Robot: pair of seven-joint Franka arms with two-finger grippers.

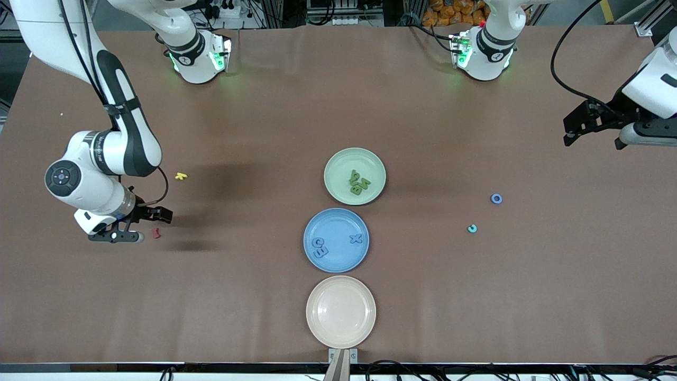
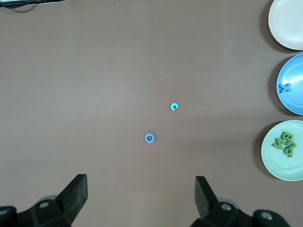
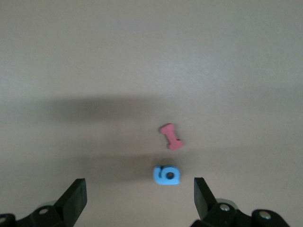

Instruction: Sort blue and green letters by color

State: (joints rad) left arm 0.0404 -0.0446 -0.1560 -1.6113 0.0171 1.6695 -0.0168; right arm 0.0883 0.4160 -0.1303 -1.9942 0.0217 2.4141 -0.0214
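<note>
green letters (image 1: 359,181) and blue letters (image 1: 320,247) on matching plates.

The brown table (image 1: 338,95) carries three plates (image 1: 355,175), scattered foam letters (image 1: 496,198) and a red piece (image 1: 156,233).

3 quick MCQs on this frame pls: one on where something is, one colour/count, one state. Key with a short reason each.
1. Where is the blue ring?
A. on the bare table toward the left arm's end
B. in the blue plate
C. in the beige plate

2. How many plates are on the table?
A. two
B. three
C. four

3. How does the right gripper stand?
A. shut on the red piece
B. shut on a blue digit
C. open, holding nothing

Key:
1 A: it lies on the brown table beside a small teal letter, apart from every plate.
2 B: a green plate, a blue plate and a beige plate lie in a row.
3 C: its fingers stand wide apart over the table, with the red piece and a blue digit lying free between them.
</note>
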